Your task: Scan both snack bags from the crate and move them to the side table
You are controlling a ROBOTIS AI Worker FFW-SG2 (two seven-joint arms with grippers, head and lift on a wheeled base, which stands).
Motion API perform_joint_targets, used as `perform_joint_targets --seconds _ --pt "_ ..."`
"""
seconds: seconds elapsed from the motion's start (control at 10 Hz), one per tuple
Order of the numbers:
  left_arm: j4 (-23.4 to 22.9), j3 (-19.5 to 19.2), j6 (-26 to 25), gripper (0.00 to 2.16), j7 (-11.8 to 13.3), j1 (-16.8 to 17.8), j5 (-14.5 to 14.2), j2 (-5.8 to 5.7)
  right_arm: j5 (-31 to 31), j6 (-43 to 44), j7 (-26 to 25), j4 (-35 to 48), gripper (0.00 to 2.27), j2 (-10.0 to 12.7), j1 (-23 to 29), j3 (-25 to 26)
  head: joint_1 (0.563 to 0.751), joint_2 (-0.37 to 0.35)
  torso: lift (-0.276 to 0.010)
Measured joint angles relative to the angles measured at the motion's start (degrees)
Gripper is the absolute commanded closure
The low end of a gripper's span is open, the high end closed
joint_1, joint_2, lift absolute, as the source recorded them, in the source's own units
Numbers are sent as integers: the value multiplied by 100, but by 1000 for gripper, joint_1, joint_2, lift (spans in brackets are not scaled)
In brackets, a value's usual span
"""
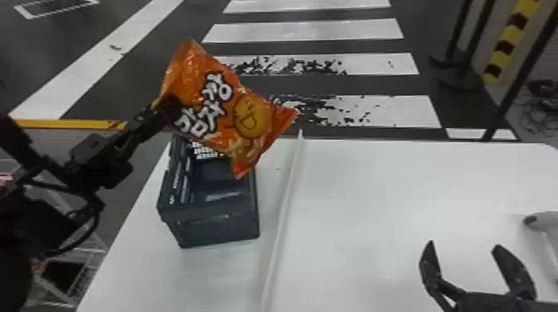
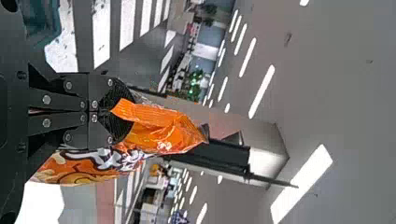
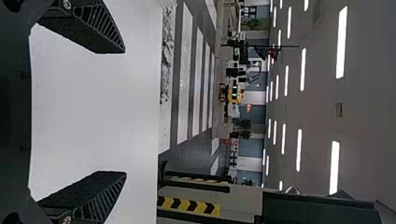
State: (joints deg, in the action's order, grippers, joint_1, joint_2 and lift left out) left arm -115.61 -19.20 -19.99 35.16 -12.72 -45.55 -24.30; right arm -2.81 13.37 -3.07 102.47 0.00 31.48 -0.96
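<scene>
In the head view my left gripper point(image 1: 166, 108) is shut on the left edge of an orange snack bag point(image 1: 245, 112), holding it tilted above the dark crate point(image 1: 216, 226). The bag covers the crate's far part; the visible inside shows no second bag. The left wrist view has the left gripper point(image 2: 122, 114) pinching the crumpled orange bag point(image 2: 163, 133). My right gripper point(image 1: 465, 253) is parked over the white table at the lower right, fingers wide apart; in the right wrist view the right gripper point(image 3: 123, 112) holds nothing.
The white table point(image 1: 361, 199) carries a pale strip point(image 1: 284, 207) running front to back, right of the crate. At its right edge lies a light-grey device point(image 1: 544, 222), perhaps a scanner. Barrier posts point(image 1: 465, 54) stand on the floor beyond.
</scene>
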Motion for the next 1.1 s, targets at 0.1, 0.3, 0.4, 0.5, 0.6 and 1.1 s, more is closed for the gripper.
perform_joint_targets --seconds 0.1,0.3,0.4,0.5,0.6,1.1 --pt "-66 271 -56 2142 10 13 82 74 0 3 0 21 60 0 20 0 695 47 -99" --pt "-120 879 -148 2142 -30 119 382 225 0 13 0 86 63 0 67 5 695 -11 -99" --pt "-102 1169 -158 2142 -81 192 565 290 0 19 -9 113 63 0 85 8 695 -43 -99" --pt "6 1550 -159 2142 -140 304 821 366 0 30 -59 142 63 0 108 8 695 -79 -99" --pt "207 1914 -154 2142 -188 441 1039 423 0 41 -102 169 63 0 133 9 695 -99 -99" --pt "1852 3336 -76 2142 -240 1357 1572 702 0 66 -116 230 63 0 183 43 695 -215 -99"
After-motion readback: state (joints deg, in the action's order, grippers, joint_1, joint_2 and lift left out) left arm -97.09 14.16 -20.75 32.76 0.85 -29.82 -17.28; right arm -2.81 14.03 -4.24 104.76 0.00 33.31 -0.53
